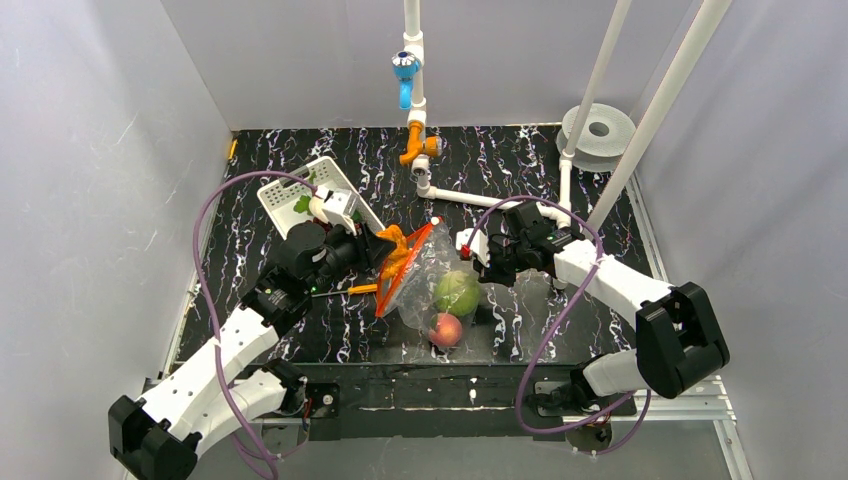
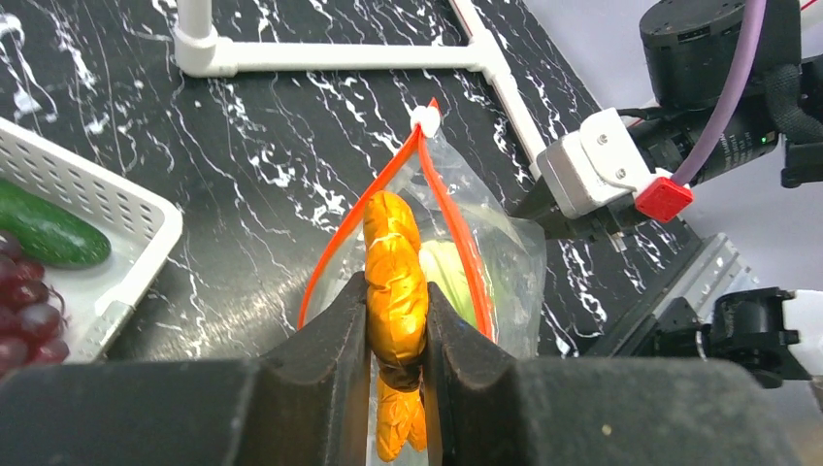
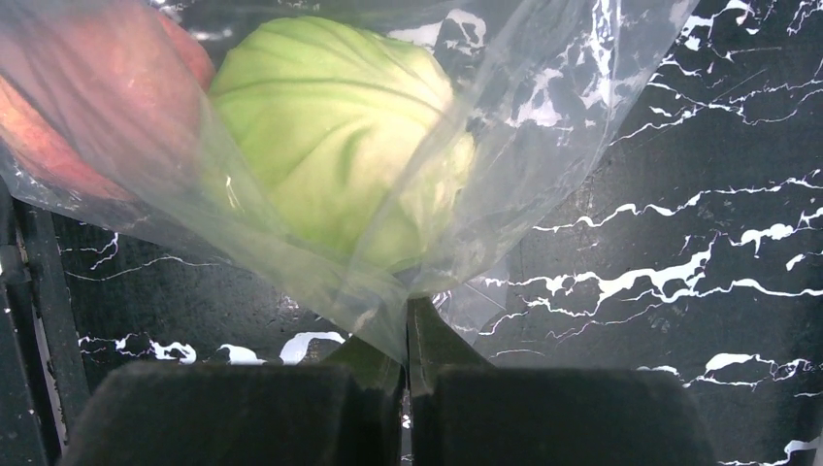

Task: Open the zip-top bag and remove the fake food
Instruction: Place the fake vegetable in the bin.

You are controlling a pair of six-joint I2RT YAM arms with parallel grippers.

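The black, white-veined tabletop (image 1: 320,335) carries a white slotted basket (image 1: 280,200) at its far left, a white pipe frame (image 1: 480,200) toward the back, a small orange-handled tool (image 1: 362,289), and the zip-top bag (image 1: 420,290) near the middle.

White pipe frame (image 1: 480,199) blocks the counter (image 1: 340,335) behind the zip-top bag (image 1: 420,272). The basket (image 1: 275,200) bounds the left. The near counter between the arms lies open.

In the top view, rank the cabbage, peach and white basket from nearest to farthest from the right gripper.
1. Cabbage, in the bag, just beside the right gripper.
2. Peach, lower in the bag, toward the near edge.
3. Basket, far off on the left, toward the back.
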